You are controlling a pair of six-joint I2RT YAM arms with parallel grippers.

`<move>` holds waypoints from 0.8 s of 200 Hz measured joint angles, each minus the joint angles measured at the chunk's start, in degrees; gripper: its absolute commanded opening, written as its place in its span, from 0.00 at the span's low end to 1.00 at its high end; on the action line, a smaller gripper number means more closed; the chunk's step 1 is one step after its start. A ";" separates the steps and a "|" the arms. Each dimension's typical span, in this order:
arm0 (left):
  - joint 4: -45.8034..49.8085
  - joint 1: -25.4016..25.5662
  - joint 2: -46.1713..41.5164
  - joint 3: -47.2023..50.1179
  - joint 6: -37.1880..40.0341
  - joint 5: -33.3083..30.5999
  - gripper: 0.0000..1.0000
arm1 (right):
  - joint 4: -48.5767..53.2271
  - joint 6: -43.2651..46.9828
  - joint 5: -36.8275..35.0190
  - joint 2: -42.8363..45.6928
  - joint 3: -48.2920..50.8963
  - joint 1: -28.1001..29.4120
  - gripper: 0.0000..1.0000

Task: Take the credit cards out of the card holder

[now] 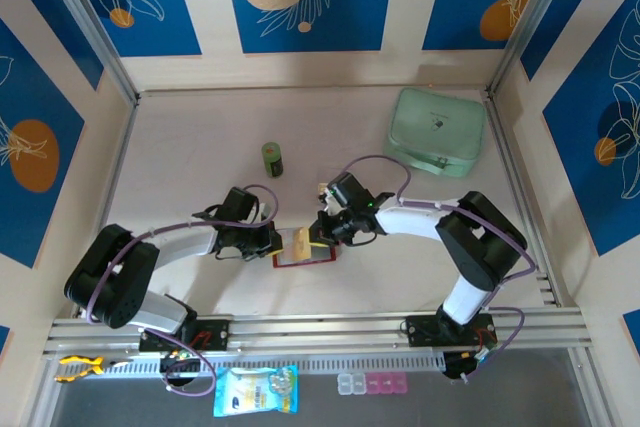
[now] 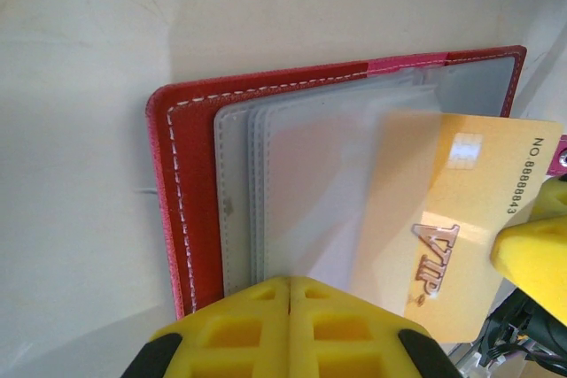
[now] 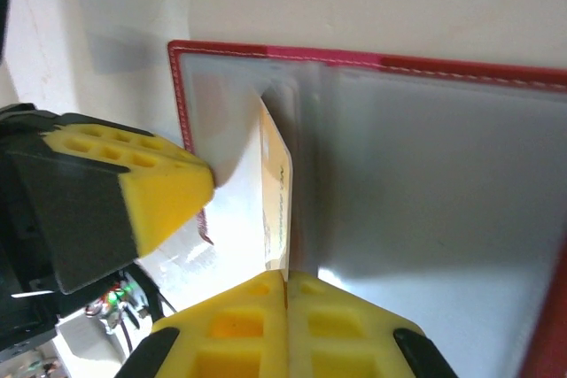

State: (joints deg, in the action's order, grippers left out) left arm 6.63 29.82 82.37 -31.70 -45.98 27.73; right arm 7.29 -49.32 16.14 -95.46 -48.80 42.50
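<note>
The red card holder lies open on the table between the arms, its greyish clear sleeves showing. A tan credit card marked VIP sticks halfway out of a sleeve. My right gripper is shut on that card, which stands edge-on between its pads. My left gripper is shut, with its tips down on the sleeves near the holder's left side. From above, the left gripper and the right gripper flank the card.
A mint-green zip pouch lies at the back right. A small dark green jar stands behind the holder. A blue packet and a pill box sit beyond the front rail.
</note>
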 measured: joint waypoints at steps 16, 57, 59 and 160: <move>0.17 0.00 0.00 -0.09 0.02 -0.02 0.00 | 3.30 1.27 -1.51 0.35 -1.14 -0.11 0.05; 0.48 0.00 0.00 -0.28 0.02 -0.09 0.00 | 10.95 4.17 -4.79 0.44 -5.07 -0.09 0.05; 0.52 0.00 0.00 -0.28 0.02 -0.09 0.00 | 11.19 4.26 -4.87 0.44 -5.20 -0.09 0.05; 1.55 0.00 0.00 -0.72 1.11 -0.37 0.00 | 21.94 8.46 -10.36 -2.08 -12.72 2.03 0.05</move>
State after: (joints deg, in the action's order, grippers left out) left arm 8.19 29.82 82.37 -32.42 -44.86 27.35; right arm 29.23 -40.86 5.78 -97.54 -61.52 44.53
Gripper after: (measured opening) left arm 0.054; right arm 0.051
